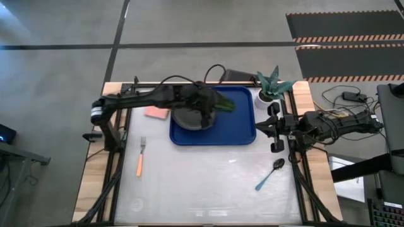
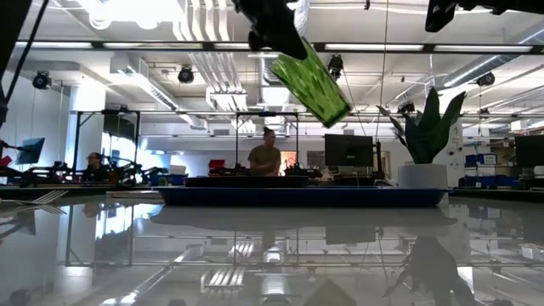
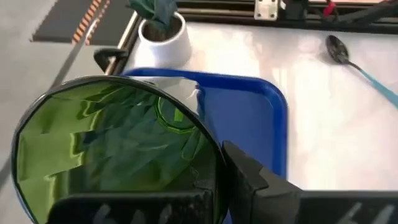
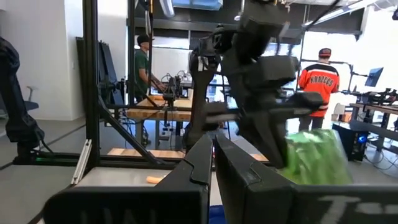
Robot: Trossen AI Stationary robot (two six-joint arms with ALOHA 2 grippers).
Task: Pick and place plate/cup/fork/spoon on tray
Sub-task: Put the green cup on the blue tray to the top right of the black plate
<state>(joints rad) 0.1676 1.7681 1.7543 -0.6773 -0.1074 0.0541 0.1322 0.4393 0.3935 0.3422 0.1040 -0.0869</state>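
Observation:
My left gripper (image 1: 210,106) is shut on the translucent green cup (image 2: 311,81) and holds it tilted, high above the blue tray (image 1: 243,129). The left wrist view looks into the cup's open mouth (image 3: 112,149). The black plate (image 1: 183,118) lies on the tray's left part, partly under my left arm. The fork (image 1: 141,157), with its orange handle, lies on the table left of the tray. The spoon (image 1: 271,173), with its teal handle, lies at the front right. My right gripper (image 1: 273,126) is shut and empty, level with the tray's right edge. My left gripper holds the cup by its wall near the open mouth (image 3: 208,155). One finger (image 3: 249,177) lies against the outside of the wall; the cup hides the other. The cup is lifted clear of the tray and tilted, its base (image 2: 336,110) slanting down and away from the gripper.
A white pot with a spiky green plant (image 1: 270,91) stands just past the tray's far right corner. A flat pink rectangle (image 1: 154,112) lies left of the tray. Metal frame rails run along the table's sides. People stand in the room beyond the table.

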